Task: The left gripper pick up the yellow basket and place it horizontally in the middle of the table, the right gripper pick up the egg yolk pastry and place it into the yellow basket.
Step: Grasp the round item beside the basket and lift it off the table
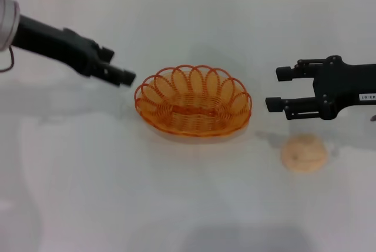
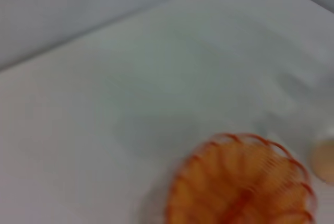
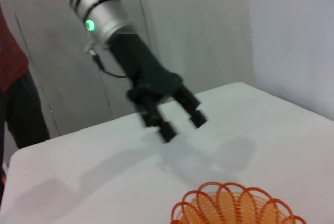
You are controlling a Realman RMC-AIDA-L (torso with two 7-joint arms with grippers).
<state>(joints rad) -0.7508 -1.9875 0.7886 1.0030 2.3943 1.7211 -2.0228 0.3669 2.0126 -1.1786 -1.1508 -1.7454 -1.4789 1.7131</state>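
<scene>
Plain white surface (image 1: 88, 193), grey wall behind. Pastry (image 1: 304, 153) resting near right of basket (image 1: 192, 100), apart, just below right pincer (image 1: 276, 88), fingers spread. Best lowered straight over the dome, closed gently. Left pincer (image 3: 182, 121) spread, empty, raised beside basket's left rim.

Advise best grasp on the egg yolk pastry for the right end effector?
Probably grip the egg yolk pastry across its round sides, from straight above. It is a low smooth dome lying free on the table, clear of the yellow basket. The open right end effector hovers just behind it.
</scene>
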